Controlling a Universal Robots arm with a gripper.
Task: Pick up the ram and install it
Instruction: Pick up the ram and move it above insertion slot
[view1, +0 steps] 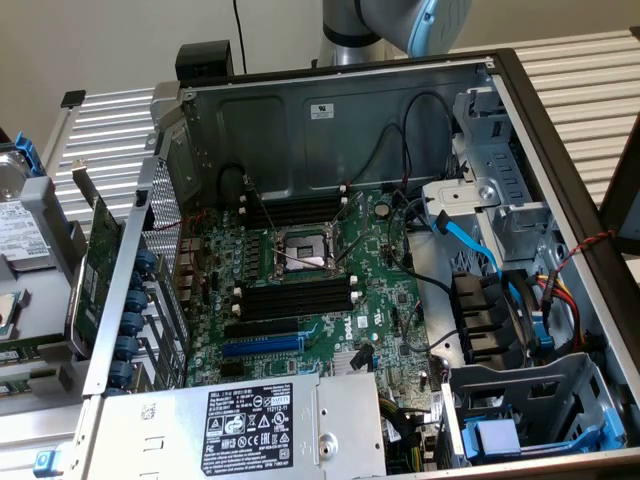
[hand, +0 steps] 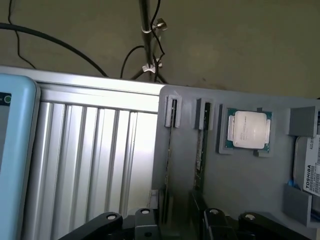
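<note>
Wrist view: the black two-fingered gripper (hand: 182, 222) is hanging with its jaws spread wide and pinching nothing. The ram (hand: 200, 150), a long, thin, dark green memory stick, is standing on edge in a slot of a flat grey plastic holder tray (hand: 240, 185). It is lying straight ahead of the gripper, with its long axis running directly away from the fingertips. Its near end is disappearing behind one black finger, so I cannot tell whether finger and stick are touching.

A second thin dark stick (hand: 170, 150) is sitting edge-on in the neighbouring slot, too slim to read as green or black. Beside the ram, a square silver-capped processor (hand: 249, 131) is resting in its own pocket. A labelled hard drive (hand: 310, 170) is being cut off at the picture's edge.

In the exterior view, the black memory slots (view1: 295, 297) on the green motherboard are lying empty inside the open grey metal computer case (view1: 300, 120). The silver-and-blue arm (view1: 400, 25) is being cut off at the frame's edge beyond the case.
</note>
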